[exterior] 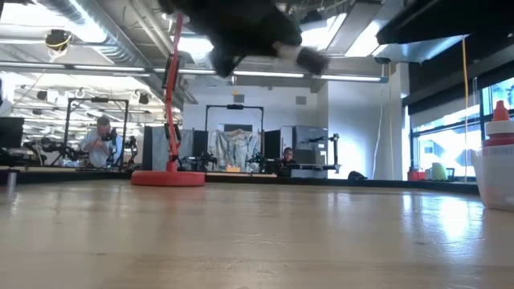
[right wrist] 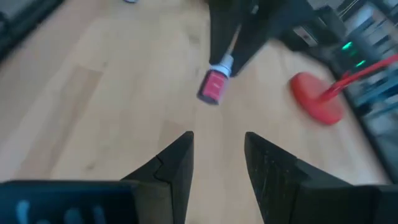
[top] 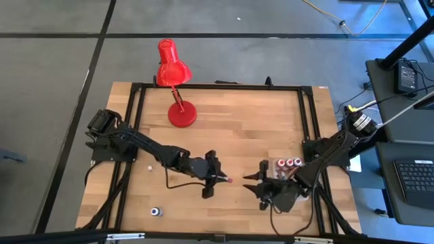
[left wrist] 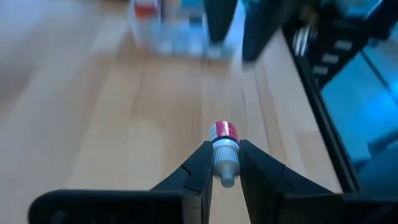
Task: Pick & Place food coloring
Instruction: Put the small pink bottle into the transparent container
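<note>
A tiny food coloring bottle (left wrist: 222, 132) with a red body and a white cap is held in my left gripper (left wrist: 222, 163), which is shut on it above the table's near middle (top: 222, 179). My right gripper (right wrist: 217, 146) is open and holds nothing. It faces the left one from the table's right side (top: 255, 173), a short gap away from the bottle (right wrist: 213, 86). Another small bottle (top: 156, 212) rests on the table near the front left. My left gripper pinches the bottle's white cap end (left wrist: 225, 155) between its two fingers. The fingers slant downward toward the table's right, and the bottle lies along them. Its red body (left wrist: 222, 130) sticks out past the fingertips, and the bottle is lifted clear of the table.
A clear tub (top: 272, 164) holding a few capped bottles (top: 290, 163) stands just behind my right gripper, at the table's right. A red desk lamp stands at the far left, on its round base (top: 182, 115). Bare wood lies between the arms and the lamp.
</note>
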Controlling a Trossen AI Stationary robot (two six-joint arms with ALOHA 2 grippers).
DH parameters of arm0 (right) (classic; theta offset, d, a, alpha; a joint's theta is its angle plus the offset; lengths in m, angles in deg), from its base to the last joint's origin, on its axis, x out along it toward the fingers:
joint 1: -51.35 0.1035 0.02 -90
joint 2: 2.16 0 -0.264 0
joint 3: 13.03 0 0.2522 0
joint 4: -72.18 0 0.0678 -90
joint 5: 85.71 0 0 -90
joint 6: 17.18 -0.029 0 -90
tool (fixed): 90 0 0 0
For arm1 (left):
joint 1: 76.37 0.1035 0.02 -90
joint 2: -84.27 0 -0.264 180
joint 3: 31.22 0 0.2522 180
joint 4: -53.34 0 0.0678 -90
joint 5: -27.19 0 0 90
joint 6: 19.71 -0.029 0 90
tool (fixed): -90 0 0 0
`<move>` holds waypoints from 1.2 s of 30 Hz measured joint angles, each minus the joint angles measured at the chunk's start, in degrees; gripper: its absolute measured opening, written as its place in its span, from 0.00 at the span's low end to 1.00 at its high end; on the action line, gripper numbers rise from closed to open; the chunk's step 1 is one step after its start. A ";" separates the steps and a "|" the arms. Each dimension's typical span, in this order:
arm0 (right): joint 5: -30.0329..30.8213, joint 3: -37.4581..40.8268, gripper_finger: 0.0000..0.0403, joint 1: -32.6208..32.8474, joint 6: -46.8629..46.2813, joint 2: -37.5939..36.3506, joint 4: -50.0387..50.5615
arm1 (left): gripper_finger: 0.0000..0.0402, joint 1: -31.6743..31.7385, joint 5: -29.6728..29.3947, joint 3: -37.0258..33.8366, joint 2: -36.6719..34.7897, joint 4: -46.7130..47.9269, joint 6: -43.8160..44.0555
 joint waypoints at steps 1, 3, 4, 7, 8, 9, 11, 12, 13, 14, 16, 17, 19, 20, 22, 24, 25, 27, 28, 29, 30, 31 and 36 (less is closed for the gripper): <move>0.65 0.00 0.36 -0.13 1.98 0.39 -1.18 | 0.16 0.17 -0.48 0.00 0.00 -1.71 -0.90; 1.48 0.02 0.36 -0.26 6.35 1.11 -4.50 | 0.16 0.47 -1.59 0.00 0.00 -4.55 -1.71; 1.83 0.00 0.36 -0.32 8.41 1.34 -5.68 | 0.16 0.65 -2.28 0.00 0.00 -5.75 -1.65; 4.07 0.00 0.36 -0.32 13.04 1.89 -9.20 | 0.16 0.92 -3.69 0.00 -0.01 -8.91 -0.87; 5.32 0.00 0.36 -0.34 13.64 1.87 -9.85 | 0.16 1.05 -4.12 0.00 -0.02 -9.71 -0.82; 6.59 0.00 0.36 -0.37 14.39 1.87 -10.51 | 0.16 1.11 -4.58 0.00 -0.02 -10.44 -0.80; 9.35 0.00 0.36 -0.37 14.89 1.87 -11.22 | 0.16 1.14 -5.17 0.00 -0.04 -11.42 -0.31; 10.64 0.00 0.36 -0.37 15.02 1.87 -11.23 | 0.16 1.13 -5.21 0.00 -0.04 -11.84 -0.06; 11.78 0.00 0.36 -0.37 15.26 1.87 -11.12 | 0.16 1.14 -5.16 0.00 -0.04 -12.31 0.15; 12.60 0.00 0.36 -0.38 15.66 1.87 -11.11 | 0.16 1.11 -5.14 0.00 -0.04 -12.97 0.18; 13.15 0.00 0.36 -0.54 16.34 1.87 -11.16 | 0.16 1.11 -5.12 0.00 -0.04 -14.21 0.23; 13.13 0.00 0.36 -0.68 16.68 1.87 -11.41 | 0.16 1.11 -5.11 0.00 -0.04 -14.45 0.23; 13.13 0.00 0.36 -0.82 17.39 1.87 -11.88 | 0.16 1.11 -5.10 0.00 -0.04 -14.79 0.23; 13.13 0.00 0.36 -0.87 17.47 1.87 -11.96 | 0.16 1.11 -5.10 0.00 -0.04 -14.85 0.23; 13.13 0.00 0.36 -1.14 17.44 1.87 -11.96 | 0.16 1.11 -5.10 0.00 -0.04 -14.83 0.23; 13.11 0.00 0.36 -1.38 17.46 1.87 -12.31 | 0.16 1.09 -5.08 0.00 -0.05 -14.84 0.23; 13.11 0.00 0.36 -1.50 17.46 1.87 -12.73 | 0.16 1.09 -5.10 0.00 -0.06 -14.88 0.24; 13.09 0.00 0.36 -1.90 17.46 1.87 -13.13 | 0.16 1.11 -5.10 0.00 -0.07 -14.89 0.25; 13.06 0.00 0.36 -2.14 17.44 1.87 -13.24 | 0.16 1.11 -5.11 0.00 -0.07 -14.89 0.25; 13.04 0.00 0.36 -2.39 17.44 1.87 -13.31 | 0.16 1.11 -5.16 0.00 -0.07 -15.02 0.25; 13.04 0.00 0.36 -2.65 17.44 1.87 -13.43 | 0.16 1.11 -5.17 0.00 -0.07 -15.24 0.25; 12.99 0.00 0.36 -2.89 17.44 1.87 -13.56 | 0.16 1.11 -5.25 0.00 -0.07 -15.30 0.25; 11.59 0.00 0.35 -3.45 17.42 1.87 -14.51 | 0.16 1.11 -5.14 0.00 -0.09 -15.33 0.25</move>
